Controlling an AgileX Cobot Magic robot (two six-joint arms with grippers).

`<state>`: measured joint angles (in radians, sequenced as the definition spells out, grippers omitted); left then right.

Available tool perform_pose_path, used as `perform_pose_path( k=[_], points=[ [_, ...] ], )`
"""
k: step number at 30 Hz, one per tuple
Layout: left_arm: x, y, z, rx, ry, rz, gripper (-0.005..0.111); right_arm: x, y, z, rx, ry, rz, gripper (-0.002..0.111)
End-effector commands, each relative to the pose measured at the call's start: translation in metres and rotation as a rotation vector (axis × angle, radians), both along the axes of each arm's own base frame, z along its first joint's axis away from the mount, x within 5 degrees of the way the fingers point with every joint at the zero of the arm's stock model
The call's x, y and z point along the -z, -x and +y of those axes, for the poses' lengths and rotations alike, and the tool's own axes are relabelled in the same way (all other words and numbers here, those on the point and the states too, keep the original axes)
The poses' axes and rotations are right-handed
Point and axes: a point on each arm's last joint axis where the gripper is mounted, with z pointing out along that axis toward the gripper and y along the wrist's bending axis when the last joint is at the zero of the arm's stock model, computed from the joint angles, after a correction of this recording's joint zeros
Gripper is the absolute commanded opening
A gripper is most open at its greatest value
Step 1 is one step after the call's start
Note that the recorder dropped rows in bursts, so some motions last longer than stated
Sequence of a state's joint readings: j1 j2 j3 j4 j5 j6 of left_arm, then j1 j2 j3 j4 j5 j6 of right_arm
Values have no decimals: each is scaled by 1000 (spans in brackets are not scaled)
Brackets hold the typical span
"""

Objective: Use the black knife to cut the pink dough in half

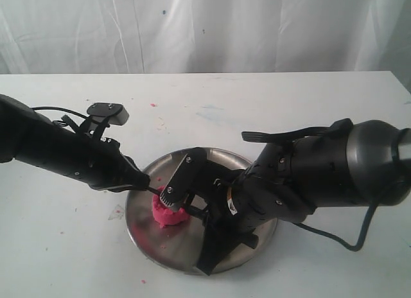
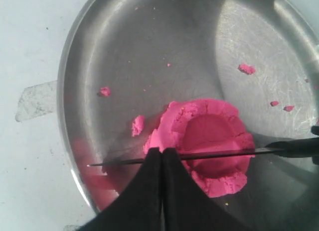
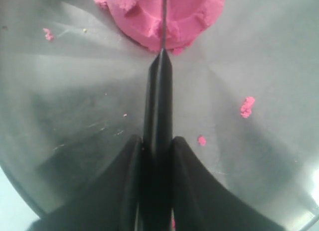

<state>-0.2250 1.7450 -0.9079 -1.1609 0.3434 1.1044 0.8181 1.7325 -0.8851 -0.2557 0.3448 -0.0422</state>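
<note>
The pink dough (image 2: pixel 209 131) is a round puck with a dented top on the steel plate (image 2: pixel 149 52). My right gripper (image 3: pixel 158 141) is shut on the handle of the black knife (image 3: pixel 158 101). The thin blade (image 2: pixel 214 154) lies edge-down across the dough, near its centre, and has sunk into its rim (image 3: pixel 164 34). The blade's tip reaches close to the plate's rim. My left gripper (image 2: pixel 162 150) is shut on the blade's back beside the dough. In the exterior view the dough (image 1: pixel 168 216) sits between the left gripper (image 1: pixel 142 180) and the right arm.
Small pink crumbs (image 2: pixel 246 68) lie scattered on the plate, and one bigger bit (image 2: pixel 138 125) sits beside the dough. A patch of clear tape (image 2: pixel 37 99) is stuck to the white table (image 1: pixel 289 105) just outside the plate's rim. A white curtain hangs behind.
</note>
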Motion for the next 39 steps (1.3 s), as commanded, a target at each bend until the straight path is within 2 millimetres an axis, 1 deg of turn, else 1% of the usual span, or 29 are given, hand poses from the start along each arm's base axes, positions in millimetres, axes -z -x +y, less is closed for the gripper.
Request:
perform_pose_path(
  k=[1,4,39],
  points=[
    [11,-1,-2,1,-5,36,0,0,-1,0,1,4,-2,5],
    [16,-1,-3,0,-8,49,0,0,-1,0,1,4,-2,5],
    [15,-1,-3,1,-5,48,0,1,-1,0,2,9,2,5]
  ],
)
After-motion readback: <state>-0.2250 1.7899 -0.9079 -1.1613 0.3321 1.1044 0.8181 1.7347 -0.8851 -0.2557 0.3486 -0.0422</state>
